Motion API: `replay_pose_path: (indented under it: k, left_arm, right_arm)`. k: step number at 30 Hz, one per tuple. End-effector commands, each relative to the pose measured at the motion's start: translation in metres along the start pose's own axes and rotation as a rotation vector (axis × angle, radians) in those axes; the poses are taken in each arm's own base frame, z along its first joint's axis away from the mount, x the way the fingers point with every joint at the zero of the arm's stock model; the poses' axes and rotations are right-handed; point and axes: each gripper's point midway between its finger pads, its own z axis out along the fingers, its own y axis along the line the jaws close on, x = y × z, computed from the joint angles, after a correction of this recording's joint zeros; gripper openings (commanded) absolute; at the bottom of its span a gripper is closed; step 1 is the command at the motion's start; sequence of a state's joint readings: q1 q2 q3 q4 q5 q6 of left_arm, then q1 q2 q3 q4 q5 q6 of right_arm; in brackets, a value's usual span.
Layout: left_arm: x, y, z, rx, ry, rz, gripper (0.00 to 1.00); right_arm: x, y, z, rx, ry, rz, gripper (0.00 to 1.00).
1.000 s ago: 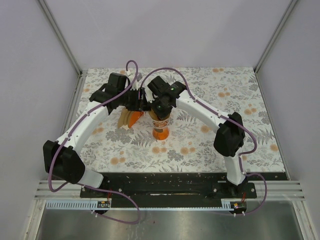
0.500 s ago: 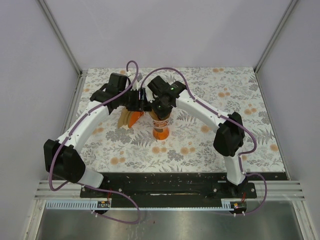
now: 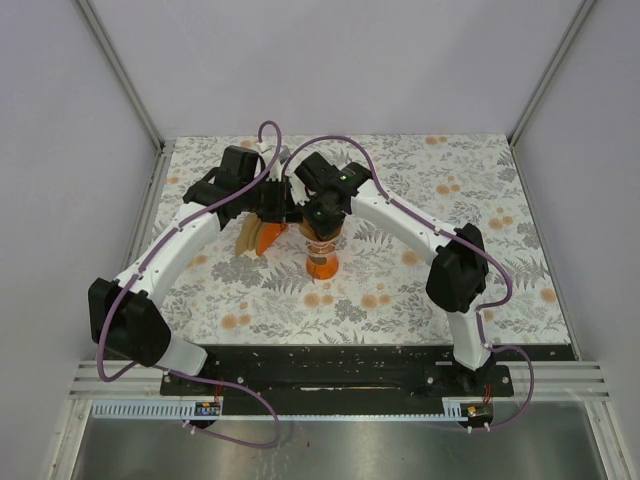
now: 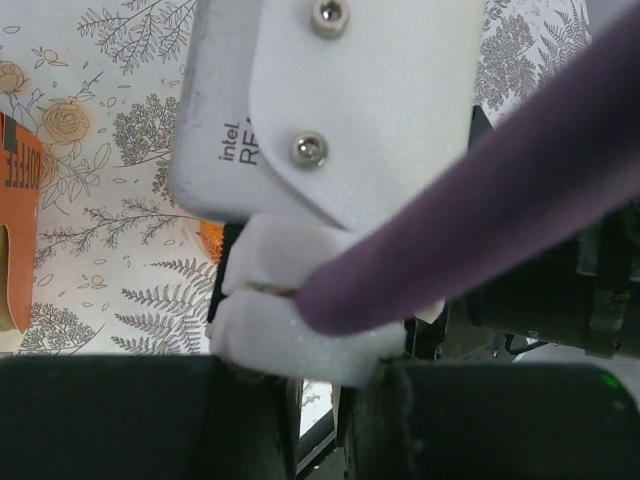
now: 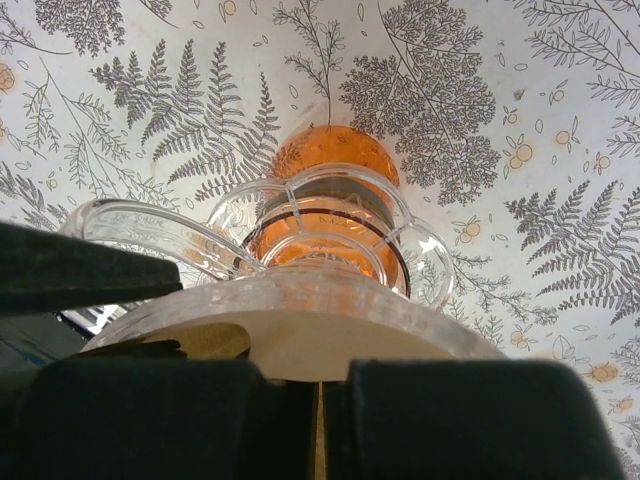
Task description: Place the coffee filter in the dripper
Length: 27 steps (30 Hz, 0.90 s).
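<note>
While over dripper (image 5: 330,235), right hand (image 5: 318,372) closed.

I work on a table (image 3: 520,250) with a cloth full of grey ferns and little orange flowers. Plain pale purple walls stand around it, one at the back (image 3: 340,60), one on the left (image 3: 50,150) and one on the right (image 3: 600,180). Thin silver posts (image 3: 120,70) run up the two back corners. A black plate (image 3: 330,365) lies along the near edge, with a silver rail (image 3: 120,378) beside it. A shiny grey metal sheet (image 3: 350,445) sits below that. The light is soft and even.
</note>
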State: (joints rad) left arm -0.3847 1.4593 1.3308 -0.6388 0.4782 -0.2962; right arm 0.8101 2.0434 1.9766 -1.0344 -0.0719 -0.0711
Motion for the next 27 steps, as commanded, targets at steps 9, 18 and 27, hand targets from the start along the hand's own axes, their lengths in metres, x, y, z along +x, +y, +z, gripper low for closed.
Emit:
replay_pose_path:
  k: [9, 18, 27]
  left_arm:
    - [-0.005, 0.0, -0.008, -0.014, -0.038, 0.03, 0.0]
    - [-0.002, 0.004, -0.005, -0.028, -0.031, 0.027, 0.0]
    - [0.009, 0.011, 0.003, -0.035, 0.014, -0.005, 0.0]
  right_arm:
    - [-0.053, 0.015, -0.057, -0.013, -0.288, -0.079, 0.0]
    - [-0.055, 0.014, -0.069, -0.009, -0.322, -0.098, 0.07]
    - [-0.055, 0.015, -0.072, -0.022, -0.33, -0.106, 0.18]
